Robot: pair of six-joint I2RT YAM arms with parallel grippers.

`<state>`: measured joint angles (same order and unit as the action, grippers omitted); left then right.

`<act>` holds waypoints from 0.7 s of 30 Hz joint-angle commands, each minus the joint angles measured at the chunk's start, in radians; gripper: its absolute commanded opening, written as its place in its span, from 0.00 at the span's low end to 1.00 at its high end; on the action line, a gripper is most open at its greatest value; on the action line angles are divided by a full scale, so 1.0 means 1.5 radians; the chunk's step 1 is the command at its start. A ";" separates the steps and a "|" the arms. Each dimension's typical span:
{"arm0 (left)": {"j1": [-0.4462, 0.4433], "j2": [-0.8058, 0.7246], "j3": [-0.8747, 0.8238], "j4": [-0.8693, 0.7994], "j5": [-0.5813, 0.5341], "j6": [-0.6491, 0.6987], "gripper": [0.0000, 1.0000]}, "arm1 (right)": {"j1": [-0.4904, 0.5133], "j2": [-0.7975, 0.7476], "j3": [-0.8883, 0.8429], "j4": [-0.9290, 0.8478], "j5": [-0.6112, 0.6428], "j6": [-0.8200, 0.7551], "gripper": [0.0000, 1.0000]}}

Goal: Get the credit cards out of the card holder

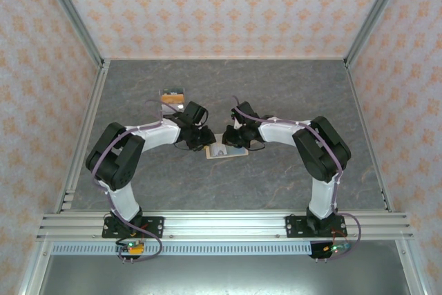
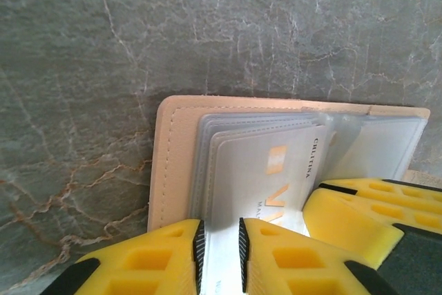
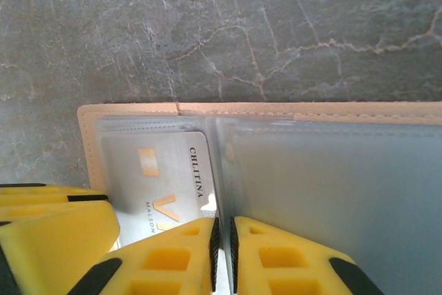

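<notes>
Closest to the left wrist cam, the left gripper (image 2: 219, 257) has its yellow fingers (image 2: 159, 264) pulled in to a narrow slot, and the pale face of a grey-white card (image 2: 262, 170) shows through it. The tips run off the bottom edge, so I honestly can't tell if it's got the card or just sits over it.

The right gripper (image 3: 222, 250) has its jaws squeezed to a hairline slit, right over the fold of the card holder (image 3: 290, 110). Whether a bit of sleeve is nipped in there is hidden.

The card sits partway in the clear sleeves (image 3: 331, 184) on the holder's left half, with its near end covered by the fingers. You can read "CHLITINA" along one edge, plus an orange V logo, an orange block, and a word starting "MA" that's hard to make out. The holder lies spread open, flat on the grey marbled table (image 1: 276, 88), mid-table between the two arms.

Farther back, left of centre, there's a small pile of cards (image 1: 172, 99), too tiny to read anything.
</notes>
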<state>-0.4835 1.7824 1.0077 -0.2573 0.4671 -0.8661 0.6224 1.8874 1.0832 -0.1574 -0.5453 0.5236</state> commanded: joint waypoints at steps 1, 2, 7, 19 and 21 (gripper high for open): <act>-0.005 0.020 0.018 -0.007 0.010 0.000 0.20 | -0.003 -0.010 -0.020 0.004 -0.005 0.008 0.16; -0.005 0.022 0.019 -0.008 0.010 0.000 0.20 | -0.004 -0.010 -0.022 0.008 -0.008 0.009 0.16; -0.005 0.028 0.019 -0.021 0.003 0.003 0.17 | -0.011 -0.010 -0.037 0.038 -0.041 0.021 0.16; -0.004 0.040 0.025 -0.079 -0.045 0.015 0.12 | -0.024 -0.044 -0.067 0.103 -0.085 0.039 0.20; -0.004 0.043 0.025 -0.085 -0.051 0.018 0.12 | -0.025 -0.048 -0.073 0.121 -0.102 0.047 0.20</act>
<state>-0.4839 1.8072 1.0428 -0.3065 0.4477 -0.8627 0.5880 1.8561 0.9920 -0.0269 -0.6514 0.5758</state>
